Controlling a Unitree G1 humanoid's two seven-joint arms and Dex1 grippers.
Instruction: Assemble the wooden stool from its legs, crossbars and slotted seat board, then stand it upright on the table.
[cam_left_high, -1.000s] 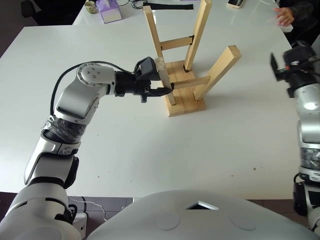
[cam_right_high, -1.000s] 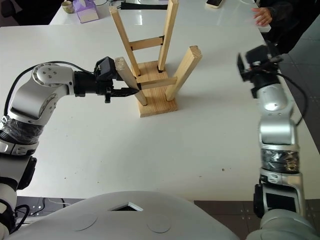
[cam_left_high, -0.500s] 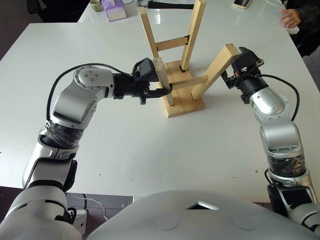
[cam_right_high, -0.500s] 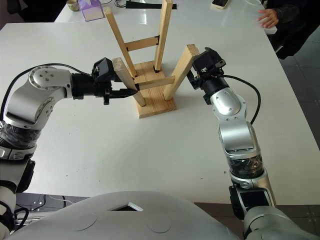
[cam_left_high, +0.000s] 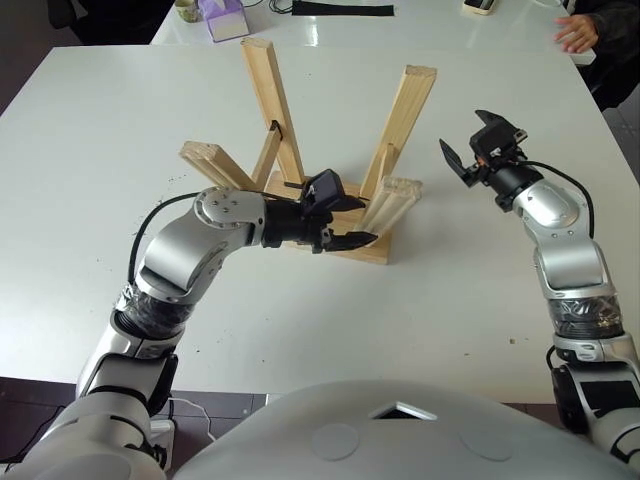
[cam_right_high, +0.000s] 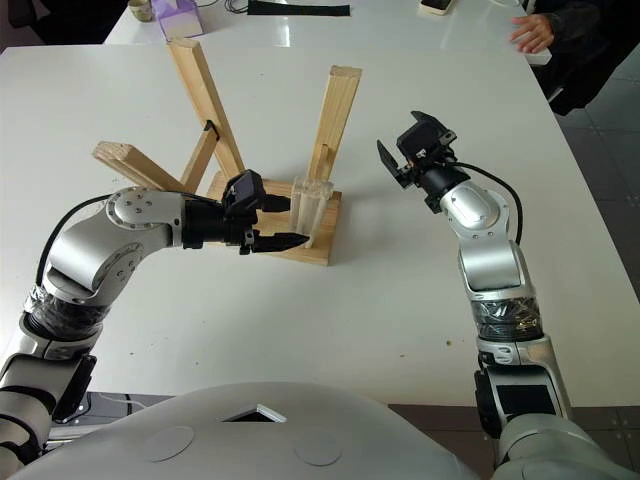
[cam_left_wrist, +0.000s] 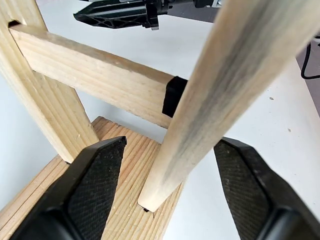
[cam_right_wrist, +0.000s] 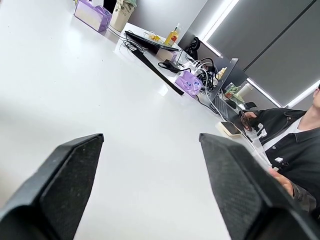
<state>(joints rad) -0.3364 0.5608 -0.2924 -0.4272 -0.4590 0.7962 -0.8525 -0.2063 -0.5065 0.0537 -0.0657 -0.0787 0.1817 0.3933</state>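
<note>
Now the upturned stool (cam_left_high: 283, 140) has swung round — left claw (cam_left_high: 352, 238) spread astride one leg (cam_left_wrist: 200, 110) by the seat board (cam_left_high: 378, 253), right claw (cam_left_high: 472, 145) spread, withdrawn beside it; uprighting remains.

We see bright, even light from above. Table (cam_left_high: 120, 130) glares white, with sheen at far edge. Stool (cam_left_high: 268, 95) throws soft, faint shadow. We note glowing light strips (cam_right_wrist: 218, 29) behind, right wrist view.
</note>
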